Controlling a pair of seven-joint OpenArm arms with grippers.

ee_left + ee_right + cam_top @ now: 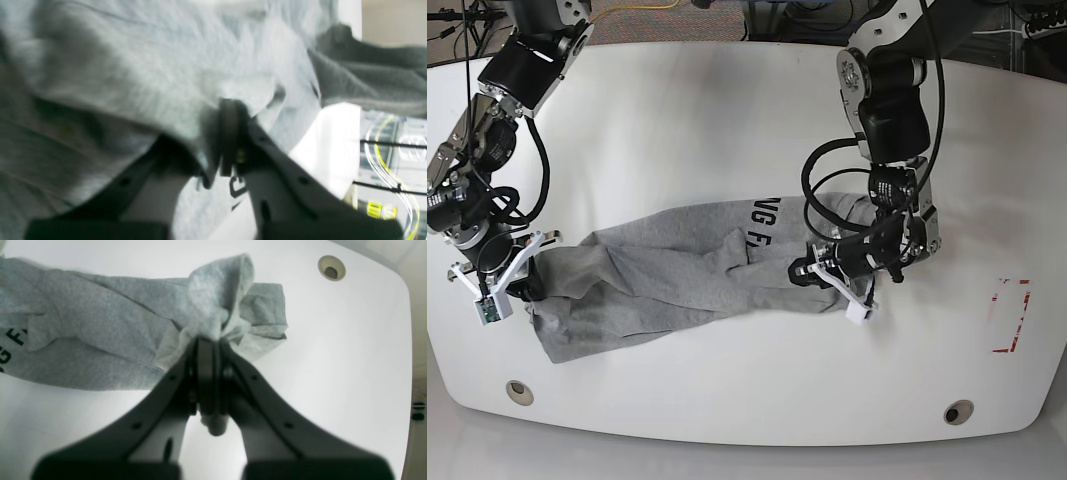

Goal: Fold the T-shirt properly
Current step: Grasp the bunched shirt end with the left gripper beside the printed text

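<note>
Reaching arms: I see both arms bent down over the white table (727,100), one at each end of the T-shirt (667,275).
Left arm pose: in the base view it comes in from the far right, elbow high, wrist turned toward the shirt's right end.
Left pincer (230,110): its wrist view is blurred, but I see the two fingers closing with grey cloth between them, so it is not yet gripping the T-shirt. Folds of fabric drape over and around the fingertips.
Right arm pose: in the base view it drops from the far left corner to the shirt's left end near the table's left edge.
Right pincer (207,340): jaws closed on a bunched tuft of the T-shirt's fabric, which stands up in a crumpled peak above the fingertips.
T-shirt position: stretched left to right across the middle of the table, between the two pincers, lying on the surface.
T-shirt look: heather grey, rumpled, with long creases running along its length and a wider lobe sagging toward the near left.
Lettering: dark block letters printed on the shirt; I can read only fragments, "F" and "G" in the right wrist view; the rest is folded away.
Table marks: red corner marks (1010,315) sit well apart to the right.
</note>
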